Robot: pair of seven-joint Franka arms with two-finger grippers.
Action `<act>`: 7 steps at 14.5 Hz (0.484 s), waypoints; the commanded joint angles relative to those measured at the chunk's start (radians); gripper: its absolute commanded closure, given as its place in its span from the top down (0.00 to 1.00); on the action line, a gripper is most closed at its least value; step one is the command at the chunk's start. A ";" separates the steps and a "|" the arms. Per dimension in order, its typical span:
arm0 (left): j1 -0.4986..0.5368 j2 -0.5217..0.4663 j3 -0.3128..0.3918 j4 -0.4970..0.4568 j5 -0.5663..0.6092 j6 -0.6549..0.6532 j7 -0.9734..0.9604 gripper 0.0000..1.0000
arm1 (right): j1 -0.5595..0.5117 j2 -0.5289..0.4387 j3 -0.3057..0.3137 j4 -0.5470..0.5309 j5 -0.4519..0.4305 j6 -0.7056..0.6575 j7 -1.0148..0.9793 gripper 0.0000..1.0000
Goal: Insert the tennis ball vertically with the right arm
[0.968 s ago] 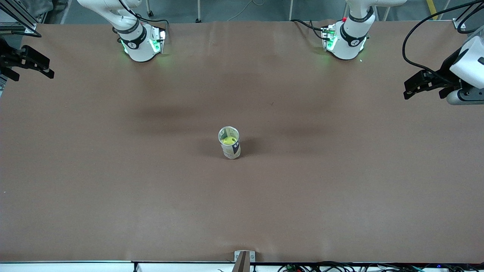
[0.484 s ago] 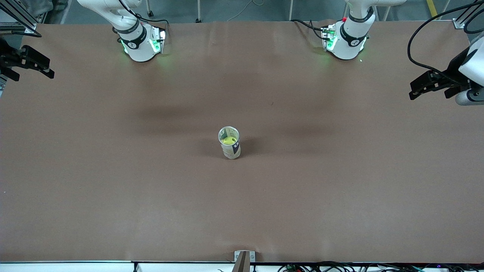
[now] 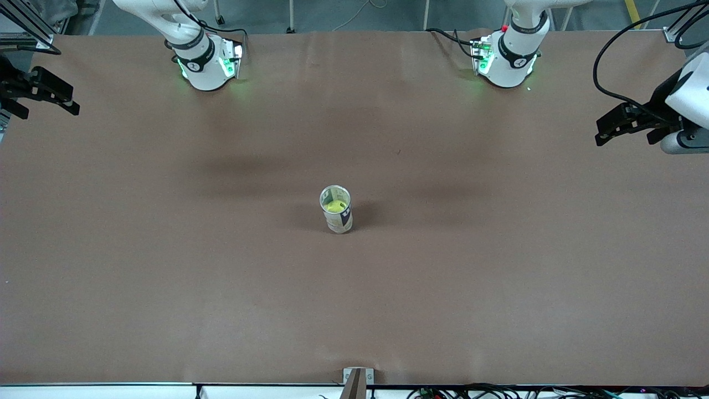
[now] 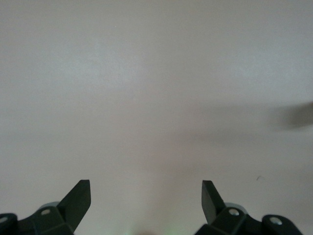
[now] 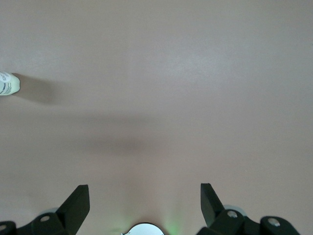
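An upright open-topped can (image 3: 338, 219) stands mid-table, and a yellow-green tennis ball (image 3: 334, 206) sits inside it. My right gripper (image 3: 71, 100) hovers over the table edge at the right arm's end, far from the can, open and empty. In the right wrist view the right gripper (image 5: 145, 196) has its jaws wide apart over bare table, with the can (image 5: 9, 84) small at the edge. My left gripper (image 3: 599, 132) hangs open over the left arm's end of the table. The left wrist view shows the left gripper (image 4: 145, 196) with nothing in it.
Brown paper covers the table (image 3: 498, 288). The right arm's base (image 3: 206, 64) and the left arm's base (image 3: 507, 61) stand along the edge farthest from the front camera. A small metal bracket (image 3: 357, 378) sits at the nearest edge.
The left gripper has shifted slightly outward and back at its end of the table. The right gripper, the can and the ball have not moved.
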 commanded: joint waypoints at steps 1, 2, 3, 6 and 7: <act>0.020 -0.024 -0.011 -0.012 -0.013 -0.006 0.025 1.00 | 0.004 -0.025 0.000 -0.025 -0.014 0.005 -0.009 1.00; 0.020 -0.024 -0.011 -0.012 -0.015 -0.006 0.043 1.00 | 0.004 -0.024 0.000 -0.025 -0.014 0.005 -0.009 1.00; 0.021 -0.024 -0.011 -0.012 -0.015 -0.004 0.046 1.00 | 0.002 -0.024 0.000 -0.025 -0.014 0.005 -0.009 1.00; 0.020 -0.015 -0.011 0.008 -0.012 -0.004 0.053 1.00 | 0.002 -0.024 0.000 -0.025 -0.014 0.005 -0.009 1.00; 0.020 -0.014 -0.011 0.009 -0.012 -0.004 0.053 1.00 | 0.002 -0.024 0.000 -0.027 -0.014 0.005 -0.009 1.00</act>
